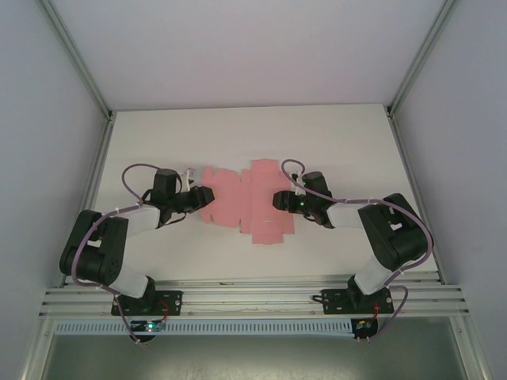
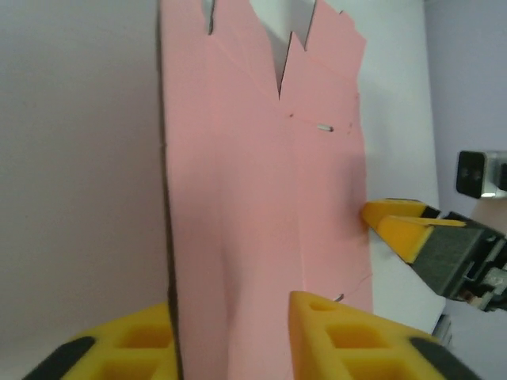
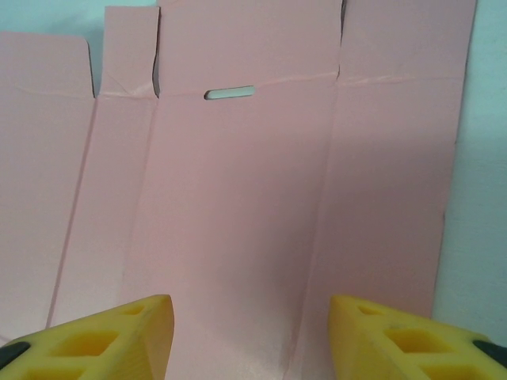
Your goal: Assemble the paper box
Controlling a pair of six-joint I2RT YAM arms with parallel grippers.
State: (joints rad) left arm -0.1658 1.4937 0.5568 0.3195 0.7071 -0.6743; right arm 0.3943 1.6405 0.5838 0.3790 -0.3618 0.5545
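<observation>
Your paper box (image 1: 238, 199) (image 2: 261, 198) (image 3: 238, 198), a thin pink die-cut card sheet, lies unfolded on the white table (image 1: 158, 142). Its row of panels runs left to right between the 2 arms. The left gripper (image 1: 204, 196) (image 2: 230, 317) sits at the sheet's left edge with card between its 2 yellow fingers; you cannot tell whether it grips. The right gripper (image 1: 279, 199) (image 3: 249, 317) hovers wide over the right panels, holding nothing. No walls stand, so the box contains nothing. The left arm looks best placed to fold first.

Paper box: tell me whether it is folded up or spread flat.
Spread flat. The paper box lies as one die-cut sheet on the table, its panels and flaps side by side.
</observation>
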